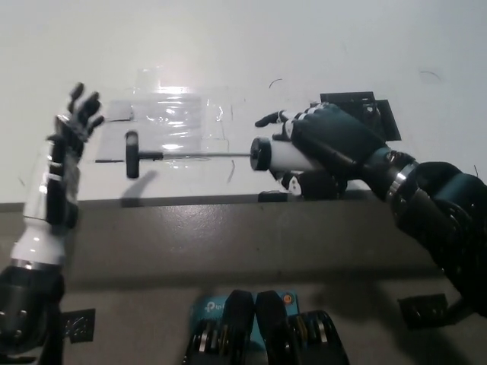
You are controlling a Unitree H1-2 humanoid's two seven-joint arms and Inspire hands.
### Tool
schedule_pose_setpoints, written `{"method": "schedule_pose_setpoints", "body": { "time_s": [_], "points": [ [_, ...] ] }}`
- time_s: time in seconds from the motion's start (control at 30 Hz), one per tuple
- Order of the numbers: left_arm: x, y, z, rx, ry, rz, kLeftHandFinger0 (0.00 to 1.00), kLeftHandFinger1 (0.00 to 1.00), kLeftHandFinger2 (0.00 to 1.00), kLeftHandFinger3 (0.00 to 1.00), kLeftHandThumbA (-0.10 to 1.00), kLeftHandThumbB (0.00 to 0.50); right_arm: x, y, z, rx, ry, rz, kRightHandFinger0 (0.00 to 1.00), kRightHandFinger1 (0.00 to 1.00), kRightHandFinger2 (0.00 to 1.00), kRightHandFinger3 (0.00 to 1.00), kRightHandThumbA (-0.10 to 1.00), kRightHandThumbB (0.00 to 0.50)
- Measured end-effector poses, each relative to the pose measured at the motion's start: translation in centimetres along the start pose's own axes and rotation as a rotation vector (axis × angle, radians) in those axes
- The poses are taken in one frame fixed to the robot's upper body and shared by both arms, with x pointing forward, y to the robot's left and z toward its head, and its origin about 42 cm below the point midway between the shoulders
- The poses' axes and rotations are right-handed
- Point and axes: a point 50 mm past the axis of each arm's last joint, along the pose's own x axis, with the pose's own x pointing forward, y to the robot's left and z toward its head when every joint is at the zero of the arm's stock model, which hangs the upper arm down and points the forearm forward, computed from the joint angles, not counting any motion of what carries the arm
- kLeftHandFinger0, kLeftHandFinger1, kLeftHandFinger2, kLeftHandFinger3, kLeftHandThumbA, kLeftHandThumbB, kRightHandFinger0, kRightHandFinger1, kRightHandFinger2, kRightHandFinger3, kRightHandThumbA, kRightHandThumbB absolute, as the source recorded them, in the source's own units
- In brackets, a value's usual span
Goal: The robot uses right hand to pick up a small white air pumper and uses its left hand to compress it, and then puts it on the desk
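My black right hand [327, 144] is shut on the white barrel of the small air pumper [278, 154] and holds it lifted over the desk's front edge. The pumper's thin rod points to the picture's left and ends in a black T-handle [132, 154], fully pulled out. My white left hand [70, 125] is raised at the left, open with fingers spread. It stands just left of the T-handle, apart from it.
A clear plastic sheet [171, 122] is taped flat on the white desk [304, 46] behind the rod. A black marker square [358, 103] lies on the desk behind my right hand. The desk's front edge [190, 201] runs across below the pumper.
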Motion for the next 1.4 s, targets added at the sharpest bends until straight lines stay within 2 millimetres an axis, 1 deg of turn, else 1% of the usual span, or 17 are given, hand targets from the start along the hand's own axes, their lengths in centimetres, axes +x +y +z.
{"method": "schedule_pose_setpoints", "body": {
  "time_s": [0.03, 0.07, 0.13, 0.2, 0.27, 0.33, 0.37, 0.47, 0.6, 0.67, 0.7, 0.8, 0.97, 1.03, 1.07, 1.33, 1.4],
  "points": [
    [-0.2, -0.5, -0.2, -0.005, 0.01, -0.004, 1.0, 1.0, 1.0, 1.0, 1.0, 0.246, -0.1, 0.1, 0.2, 0.001, -0.002, 0.009, 0.01, 0.53, 0.84, 0.91, -0.1, 0.176],
    [-0.3, -0.8, -0.3, -0.009, 0.016, -0.008, 1.0, 1.0, 1.0, 1.0, 1.0, 0.238, -0.1, 0.2, 0.4, 0.002, -0.004, 0.016, 0.01, 0.55, 0.84, 0.94, -0.1, 0.178],
    [-0.6, -1.6, -0.4, -0.02, 0.026, -0.014, 1.0, 1.0, 1.0, 1.0, 1.0, 0.226, -0.2, 0.6, 0.7, 0.005, -0.007, 0.037, 0.01, 0.55, 0.84, 0.96, -0.1, 0.162],
    [-0.6, -2.1, -0.4, -0.028, 0.026, -0.015, 1.0, 1.0, 1.0, 1.0, 1.0, 0.227, -0.2, 0.7, 0.7, 0.004, -0.007, 0.053, 0.01, 0.55, 0.84, 0.96, -0.1, 0.161],
    [-0.6, -2.5, -0.1, -0.035, 0.019, -0.016, 1.0, 1.0, 1.0, 1.0, 1.0, 0.236, -0.3, 0.8, 0.7, 0.004, -0.005, 0.066, 0.02, 0.55, 0.84, 0.95, -0.1, 0.173],
    [-0.5, -3.0, 0.5, -0.043, 0.004, -0.017, 1.0, 1.0, 1.0, 1.0, 1.0, 0.241, -0.3, 0.8, 0.6, 0.004, -0.001, 0.077, 0.02, 0.55, 0.83, 0.9, -0.1, 0.161],
    [-0.5, -3.1, 0.6, -0.046, 0.001, -0.018, 1.0, 1.0, 1.0, 1.0, 1.0, 0.246, -0.3, 0.8, 0.6, 0.004, 0.001, 0.079, 0.03, 0.55, 0.83, 0.89, -0.1, 0.167],
    [-0.5, -3.6, 1.1, -0.057, -0.01, -0.018, 1.0, 1.0, 1.0, 1.0, 1.0, 0.248, -0.4, 0.6, 0.5, 0.005, 0.007, 0.084, 0.03, 0.56, 0.86, 0.91, -0.1, 0.17],
    [-0.4, -4.3, 1.6, -0.067, -0.02, -0.024, 1.0, 1.0, 1.0, 1.0, 1.0, 0.247, -0.4, 0.6, 0.3, 0.003, 0.016, 0.094, 0.02, 0.56, 0.85, 0.91, -0.1, 0.166],
    [-0.4, -4.5, 2.1, -0.067, -0.033, -0.026, 1.0, 1.0, 1.0, 1.0, 1.0, 0.249, -0.4, 0.6, 0.3, 0.004, 0.02, 0.096, 0.03, 0.55, 0.84, 0.87, -0.1, 0.148],
    [-0.4, -4.5, 2.2, -0.067, -0.037, -0.026, 1.0, 1.0, 1.0, 1.0, 1.0, 0.25, -0.5, 0.6, 0.2, 0.005, 0.023, 0.099, 0.03, 0.55, 0.84, 0.83, -0.1, 0.164],
    [-0.4, -4.5, 2.5, -0.067, -0.042, -0.025, 1.0, 1.0, 1.0, 1.0, 1.0, 0.252, -0.5, 0.5, 0.1, 0.006, 0.03, 0.105, 0.02, 0.52, 0.82, 0.76, -0.1, 0.167],
    [-0.3, -4.5, 3.1, -0.061, -0.053, -0.025, 1.0, 1.0, 1.0, 1.0, 1.0, 0.252, -0.5, 0.6, 0.0, 0.006, 0.033, 0.106, 0.02, 0.52, 0.84, 0.79, -0.1, 0.169],
    [-0.3, -4.5, 3.3, -0.055, -0.053, -0.025, 1.0, 1.0, 1.0, 1.0, 1.0, 0.252, -0.5, 0.6, 0.0, 0.005, 0.034, 0.108, 0.02, 0.55, 0.85, 0.87, -0.1, 0.16],
    [-0.3, -4.5, 3.3, -0.054, -0.053, -0.025, 1.0, 1.0, 1.0, 1.0, 1.0, 0.251, -0.4, 0.6, 0.0, 0.004, 0.034, 0.109, 0.02, 0.55, 0.85, 0.89, -0.1, 0.165],
    [-0.3, -4.6, 3.6, -0.05, -0.052, -0.021, 1.0, 1.0, 1.0, 1.0, 1.0, 0.25, 0.0, 0.9, 0.4, 0.016, 0.024, 0.113, 0.02, 0.55, 0.83, 0.9, -0.1, 0.175],
    [-0.3, -4.6, 3.6, -0.053, -0.052, -0.017, 1.0, 1.0, 1.0, 1.0, 1.0, 0.25, 0.1, 0.9, 0.5, 0.02, 0.021, 0.114, 0.01, 0.53, 0.82, 0.87, -0.1, 0.167]
  ]
}}
